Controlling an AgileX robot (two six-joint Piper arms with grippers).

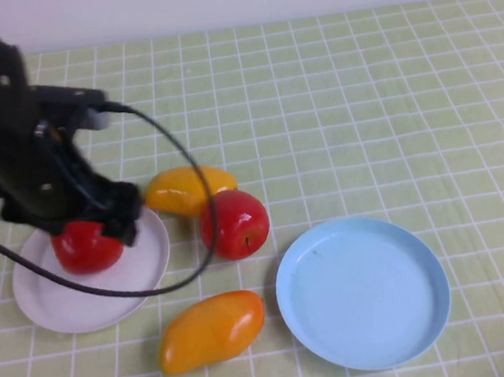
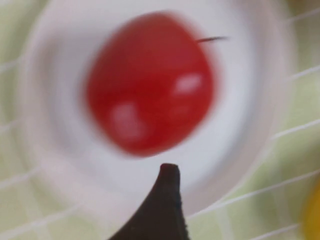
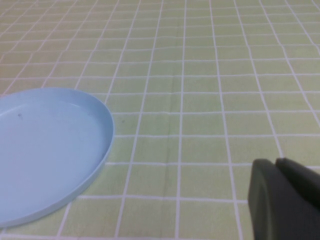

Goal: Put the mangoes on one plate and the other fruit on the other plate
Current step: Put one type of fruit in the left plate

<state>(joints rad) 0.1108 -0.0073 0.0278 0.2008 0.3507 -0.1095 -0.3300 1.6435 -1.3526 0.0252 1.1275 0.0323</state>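
Note:
One red apple [image 1: 86, 246] lies on the white plate [image 1: 66, 312] at the left. My left gripper [image 1: 91, 229] hangs just above that apple, open, holding nothing. In the left wrist view the apple [image 2: 150, 82] rests in the white plate [image 2: 245, 100], and one dark finger [image 2: 169, 177] stands apart from it. A second apple [image 1: 235, 223] sits on the cloth beside one mango [image 1: 184, 190]. The other mango [image 1: 212, 329] lies nearer the front. The blue plate [image 1: 364, 289] holds nothing. My right gripper [image 3: 276, 167] is shut and empty, off to the side of the blue plate [image 3: 45, 150].
A green checked cloth [image 1: 360, 94] covers the table. The left arm's black cable [image 1: 200, 194] loops down across the mango and the white plate's edge. The right arm does not show in the high view.

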